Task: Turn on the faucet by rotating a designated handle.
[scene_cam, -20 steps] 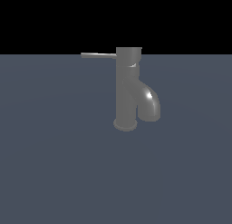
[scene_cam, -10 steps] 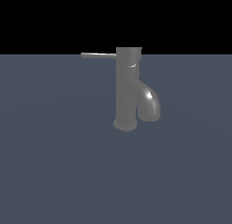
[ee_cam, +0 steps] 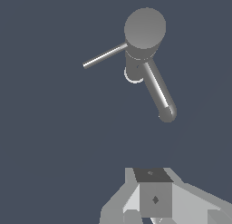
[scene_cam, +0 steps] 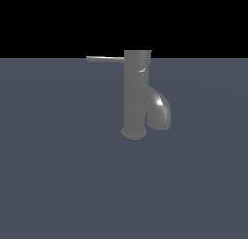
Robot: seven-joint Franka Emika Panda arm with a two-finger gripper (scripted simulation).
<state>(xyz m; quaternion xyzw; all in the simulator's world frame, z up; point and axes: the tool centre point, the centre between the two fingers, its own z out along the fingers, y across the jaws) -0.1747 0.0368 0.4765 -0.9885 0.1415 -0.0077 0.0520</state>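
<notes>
1. Standing upright on the tabletop: faucet, dark grey glossy cylinder, flared round base, flat top cap.
2. Spout is thick, short, curving down toward the exterior view's right.
3. Handle: thin straight rod off the top cap, pointing to the exterior view's left, roughly level.
4. Tool only partly in the wrist view; can't tell whether its jaws are apart or closed.
5. Faucet and handle sit well apart from the tool, no contact.

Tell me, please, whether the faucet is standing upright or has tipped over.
Upright. In the exterior view the faucet stands vertically on its round base, its handle sticking out level from the top cap and its spout curving downward.
</notes>
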